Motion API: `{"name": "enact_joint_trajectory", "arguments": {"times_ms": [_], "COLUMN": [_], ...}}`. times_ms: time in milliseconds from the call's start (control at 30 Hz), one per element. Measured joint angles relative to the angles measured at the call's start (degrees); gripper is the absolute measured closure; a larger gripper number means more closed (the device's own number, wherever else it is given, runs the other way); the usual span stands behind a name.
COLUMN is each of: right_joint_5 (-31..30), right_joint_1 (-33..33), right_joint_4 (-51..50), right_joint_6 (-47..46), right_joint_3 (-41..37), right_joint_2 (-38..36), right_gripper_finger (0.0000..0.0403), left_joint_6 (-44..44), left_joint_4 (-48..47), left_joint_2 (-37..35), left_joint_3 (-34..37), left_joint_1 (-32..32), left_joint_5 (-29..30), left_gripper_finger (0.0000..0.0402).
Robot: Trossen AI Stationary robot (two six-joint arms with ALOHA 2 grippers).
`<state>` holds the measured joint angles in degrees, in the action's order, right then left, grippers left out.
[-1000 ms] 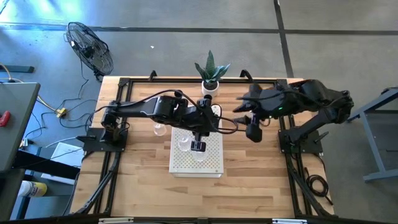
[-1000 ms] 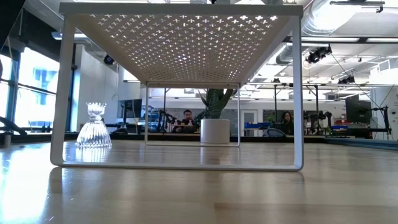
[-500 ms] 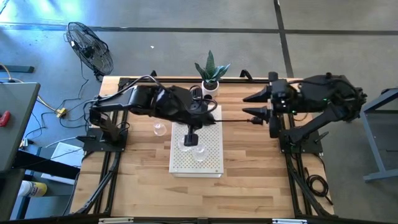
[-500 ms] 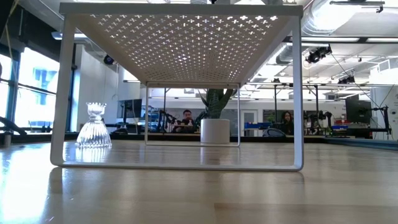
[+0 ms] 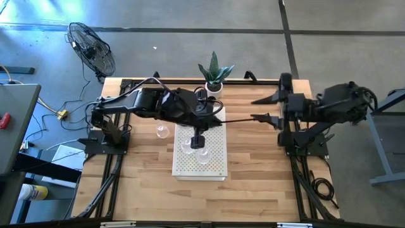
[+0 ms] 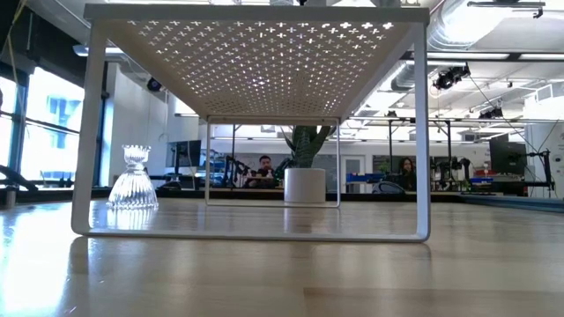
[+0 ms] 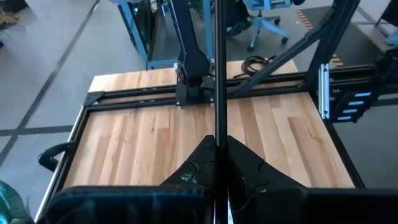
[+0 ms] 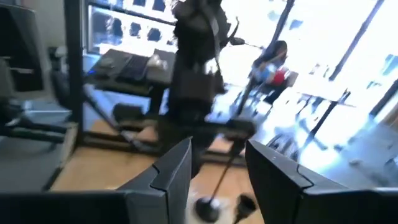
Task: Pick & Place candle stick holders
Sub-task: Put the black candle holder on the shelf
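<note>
Black candle stick holder (image 5: 243, 120): held level above the bench (image 5: 253, 183), its stem clenched in the left claw (image 5: 218, 121) over the far edge of the white perforated rack (image 5: 215, 166). The stem's tip is at the near finger of the right claw (image 5: 253, 109) (released, not gripping).

Two glass holders (image 5: 188, 147) stand on the rack, and a third (image 5: 162, 132) is on the planks beside it. Plant (image 5: 215, 76) at the far edge. Open wood lies along the near side. A fan (image 5: 92, 50) stands on the floor, and people (image 6: 264, 167) sit far behind.
</note>
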<state>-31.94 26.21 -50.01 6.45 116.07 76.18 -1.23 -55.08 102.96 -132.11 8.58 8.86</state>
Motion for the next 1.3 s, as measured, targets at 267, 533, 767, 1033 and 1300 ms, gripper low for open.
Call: {"name": "enact_joint_trajectory", "arguments": {"times_ms": [267,533,767,1033,1300], "right_joint_5": [-12.5,-27.3,-35.3,-38.6,-41.1], "right_joint_1": [6.0,13.9,18.9,22.0,25.0], "right_joint_4": [9.2,5.7,-2.1,-9.5,-14.1], "right_joint_6": [13.6,12.7,5.8,-2.6,-9.0], "right_joint_3": [0.0,0.0,0.0,0.0,0.0], "right_joint_2": [-1.0,-2.4,-2.5,-2.5,-2.5], "right_gripper_finger": [0.0258,0.0258,0.0259,0.0259,0.0259], "left_joint_6": [0.3,3.1,3.8,3.1,-3.4], "left_joint_4": [-0.6,1.1,8.8,20.6,23.1], "left_joint_2": [-1.2,-8.1,-11.5,-12.1,-12.4], "left_joint_3": [0.1,0.1,0.1,0.2,0.2], "left_joint_1": [0.1,0.1,0.2,1.5,5.2], "left_joint_5": [1.6,2.2,-0.4,-5.8,0.2], "left_gripper_finger": [0.0392,0.0392,0.0392,0.0392,0.0392]}}
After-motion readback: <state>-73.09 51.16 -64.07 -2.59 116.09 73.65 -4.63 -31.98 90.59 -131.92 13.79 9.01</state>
